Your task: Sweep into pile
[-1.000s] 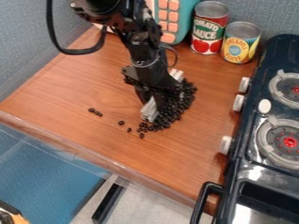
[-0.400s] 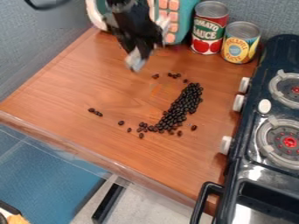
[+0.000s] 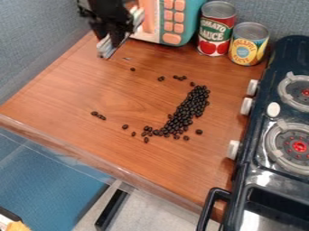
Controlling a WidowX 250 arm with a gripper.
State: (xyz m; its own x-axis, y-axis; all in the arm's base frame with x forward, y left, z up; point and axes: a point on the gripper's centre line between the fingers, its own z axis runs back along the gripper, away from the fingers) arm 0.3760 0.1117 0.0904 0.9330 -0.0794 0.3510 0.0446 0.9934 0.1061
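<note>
Gripper up by the far left corner, beans in a long curved heap

As best we can make out in the blur, the fingers are partly open and empty, their pale pieces showing beyond the dark gripper [image 3: 110, 41]. We see them close to the table's far left corner, well apart from the heap.

Out from there, one dark bean [image 3: 133, 69] lies alone, and a few more are scattered between it and the top of the heap. The main heap of beans [image 3: 192, 103] lies right of the table's middle, bending down and left towards the near edge of the table [image 3: 72, 97]. We find single beans just beside its lower end, on both sides, and a short row of beans [image 3: 98, 116] farther off towards the left edge.

Along the far edge we have a teal toy with orange buttons [image 3: 172, 39], then a red-and-green can [image 3: 216, 29] and a yellow-and-blue can [image 3: 248, 44], both upright. A dark toy stove [image 3: 258, 135] runs down the right edge.
</note>
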